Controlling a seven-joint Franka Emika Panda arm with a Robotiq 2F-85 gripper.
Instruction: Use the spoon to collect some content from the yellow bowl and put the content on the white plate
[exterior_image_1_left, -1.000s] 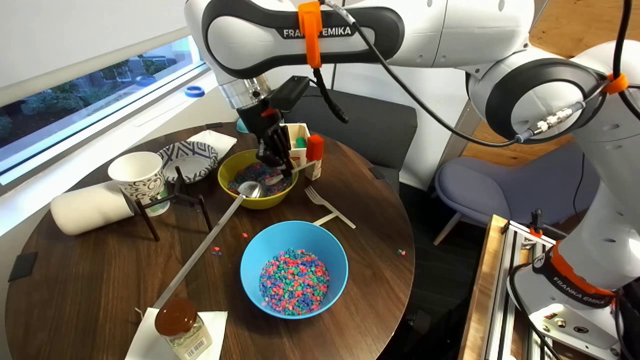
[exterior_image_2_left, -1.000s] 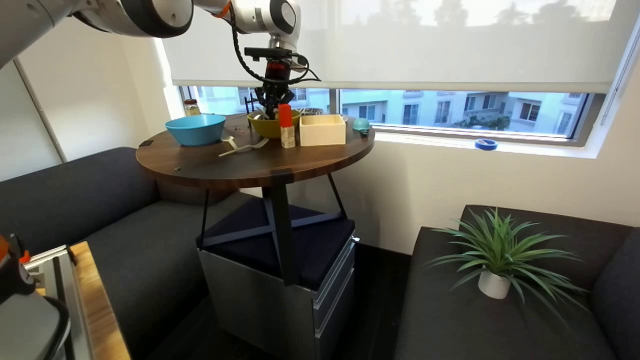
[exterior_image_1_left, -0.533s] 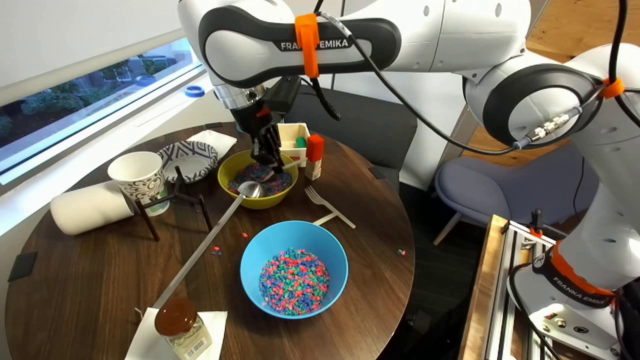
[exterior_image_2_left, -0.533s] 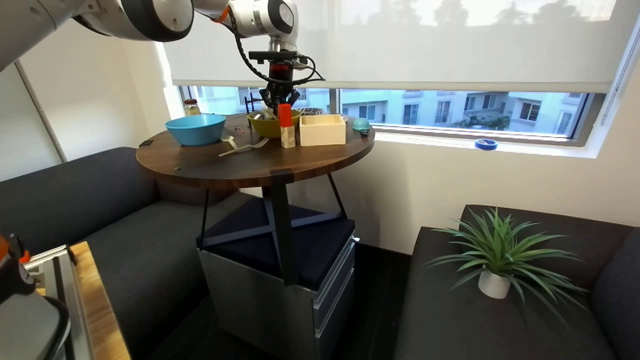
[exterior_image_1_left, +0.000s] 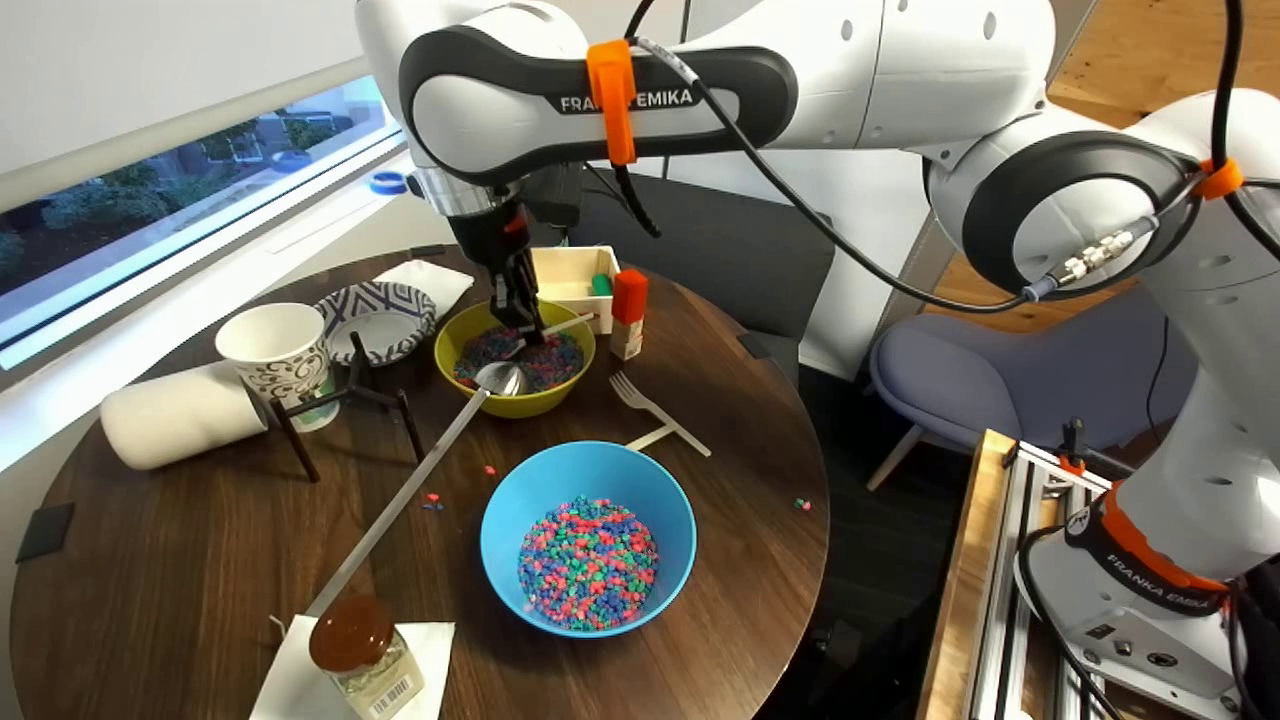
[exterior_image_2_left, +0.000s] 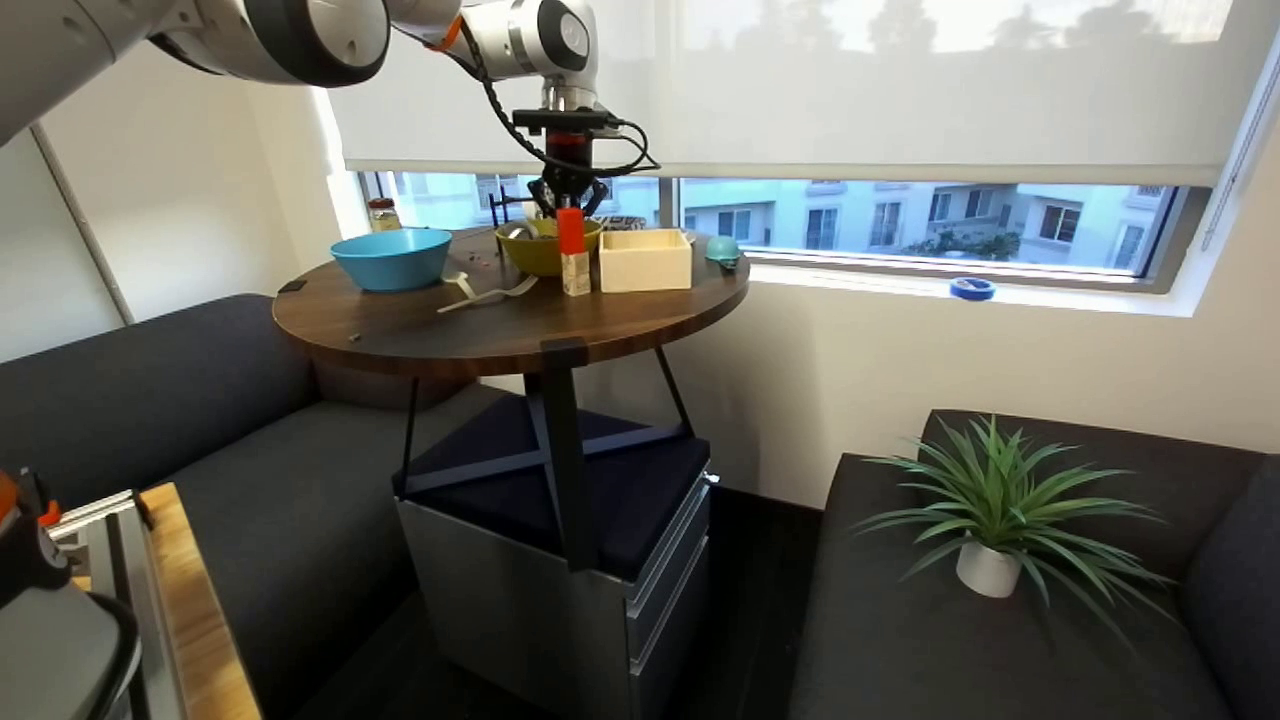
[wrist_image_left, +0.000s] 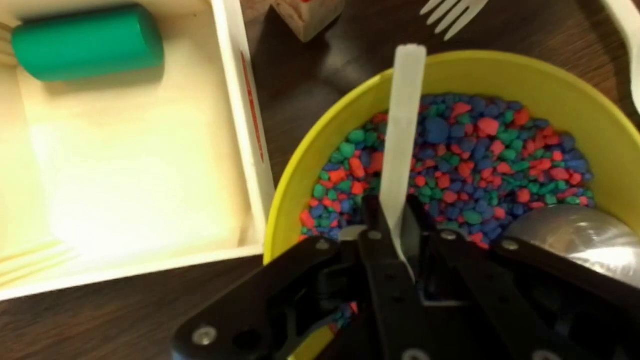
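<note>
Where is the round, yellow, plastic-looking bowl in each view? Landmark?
In an exterior view: bowl just left of centre.
In an exterior view: bowl above and left of centre.
Wrist view: bowl mostly in the right half.
Shared landmark: cream, rectangular, wooden-looking box beside it.

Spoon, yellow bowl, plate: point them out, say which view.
Spoon (wrist_image_left: 402, 120): wrist view, on the handle.
Yellow bowl (wrist_image_left: 505, 74): wrist view, on the inner wall.
Plate (exterior_image_1_left: 386, 336): in an exterior view, on its white middle.

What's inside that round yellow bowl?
Small red, blue and green pebbles, a round silver metal ladle head, and part of a slim pale spoon in the black pincer, which covers some pebbles. Pebbles hide the floor of the yellow bowl.
</note>
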